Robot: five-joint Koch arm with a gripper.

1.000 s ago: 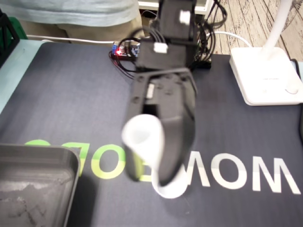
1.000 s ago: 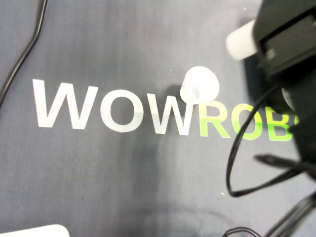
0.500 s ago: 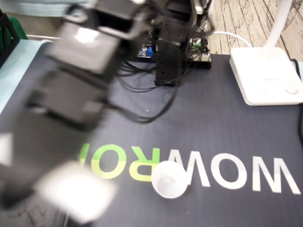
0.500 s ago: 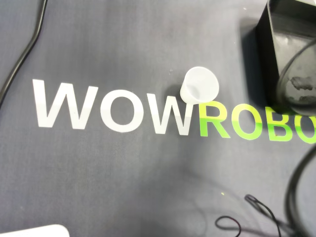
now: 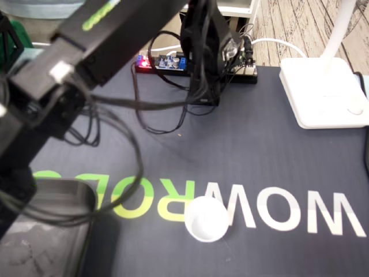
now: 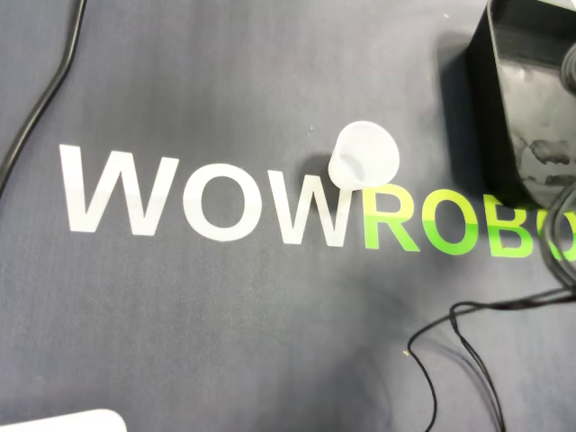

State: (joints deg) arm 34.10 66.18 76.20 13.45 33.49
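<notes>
Where the white W meets the green R printed on the dark mat (image 5: 277, 156), the small white cup (image 5: 205, 218) (image 6: 364, 155) stands upright with its mouth up, and nothing touches it. At about 9 o'clock from it in the fixed view lies the grey tray (image 5: 55, 193); overhead, that tray (image 6: 472, 108) sits near 2 o'clock. Above the tray's far left corner hangs the arm (image 5: 10, 196), a dark blurred mass cut off by the left edge, so I cannot tell how its jaws stand. Loose black cables (image 5: 135, 167) droop beneath the arm. Toward 1 o'clock, well apart, rests a white lamp base (image 5: 323, 92).
</notes>
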